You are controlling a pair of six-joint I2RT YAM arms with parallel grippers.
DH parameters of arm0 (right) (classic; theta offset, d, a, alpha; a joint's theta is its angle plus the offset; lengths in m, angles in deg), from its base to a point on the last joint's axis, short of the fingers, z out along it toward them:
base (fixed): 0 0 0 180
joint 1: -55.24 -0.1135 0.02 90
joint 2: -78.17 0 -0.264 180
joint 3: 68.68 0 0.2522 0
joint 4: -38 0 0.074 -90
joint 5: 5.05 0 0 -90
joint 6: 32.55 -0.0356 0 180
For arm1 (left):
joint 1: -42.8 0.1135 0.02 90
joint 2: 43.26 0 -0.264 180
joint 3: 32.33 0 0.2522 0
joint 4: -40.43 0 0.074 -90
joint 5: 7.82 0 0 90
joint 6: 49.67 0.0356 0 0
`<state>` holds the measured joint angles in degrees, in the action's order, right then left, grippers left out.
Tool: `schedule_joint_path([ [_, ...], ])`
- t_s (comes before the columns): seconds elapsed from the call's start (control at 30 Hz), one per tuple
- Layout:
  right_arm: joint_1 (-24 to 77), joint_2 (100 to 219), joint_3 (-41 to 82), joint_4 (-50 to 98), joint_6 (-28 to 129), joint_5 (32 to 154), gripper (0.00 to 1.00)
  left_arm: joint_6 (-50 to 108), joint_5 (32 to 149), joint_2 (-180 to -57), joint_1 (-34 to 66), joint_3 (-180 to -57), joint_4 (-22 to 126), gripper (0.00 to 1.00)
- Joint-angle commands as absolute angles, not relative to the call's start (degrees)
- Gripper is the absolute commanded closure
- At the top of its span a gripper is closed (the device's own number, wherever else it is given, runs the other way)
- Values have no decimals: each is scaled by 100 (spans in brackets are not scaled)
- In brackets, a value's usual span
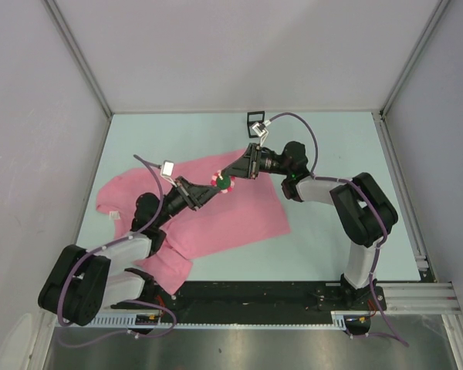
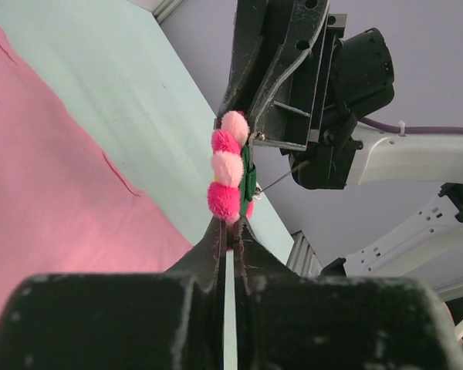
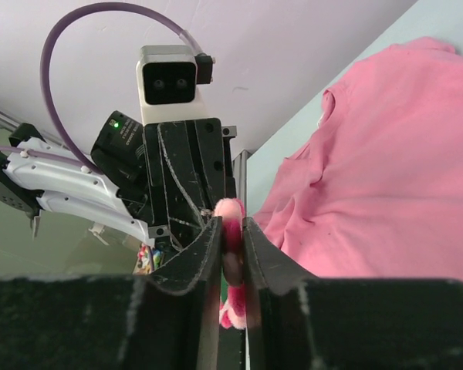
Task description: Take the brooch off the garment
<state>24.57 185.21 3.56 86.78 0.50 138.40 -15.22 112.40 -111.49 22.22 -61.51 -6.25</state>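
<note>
at the brooch [image 1: 221, 183] from opposite sides, both claws meet above the garment [image 1: 239, 220], which lies spread and rumpled on the table [image 1: 332, 146]. the left claw [image 2: 230, 231] is pinched shut on the brooch's lower edge; in the left wrist view the pink pom-pom petals and green back stand up from its tips. the right claw [image 3: 231, 231] is starting to open at the other edge, a pink petal poking out between its fingers. the brooch hangs in the air, raised off the cloth. a small black frame [image 1: 255, 118] stands near the table's far edge, well apart.
</note>
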Motion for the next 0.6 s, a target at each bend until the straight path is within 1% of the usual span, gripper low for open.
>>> schedule_joint_path([
  [0.0,2501,18530,353,9251,-283,13953,77,-1486,11163,-10839,2268,-6077,-979,100],
  [0.23,2553,18689,257,10201,-838,14006,58,-1644,11215,-10610,2496,-5884,-944,100],
  [0.27,2553,18671,256,10211,-829,14023,54,-1697,11215,-10575,2531,-5866,-944,100],
  [0.33,2492,18636,256,10176,-698,14049,49,-1872,11215,-10558,2627,-5848,-927,100],
  [0.37,2457,18619,256,10123,-628,14050,44,-1925,11233,-10575,2654,-5866,-883,100],
  [0.47,2369,18540,248,9807,-285,14023,36,-2197,11276,-10627,2707,-5875,-1049,100],
  [0.57,2316,18530,256,9657,-109,14006,32,-2461,11329,-10698,2716,-5884,-1269,100],
])
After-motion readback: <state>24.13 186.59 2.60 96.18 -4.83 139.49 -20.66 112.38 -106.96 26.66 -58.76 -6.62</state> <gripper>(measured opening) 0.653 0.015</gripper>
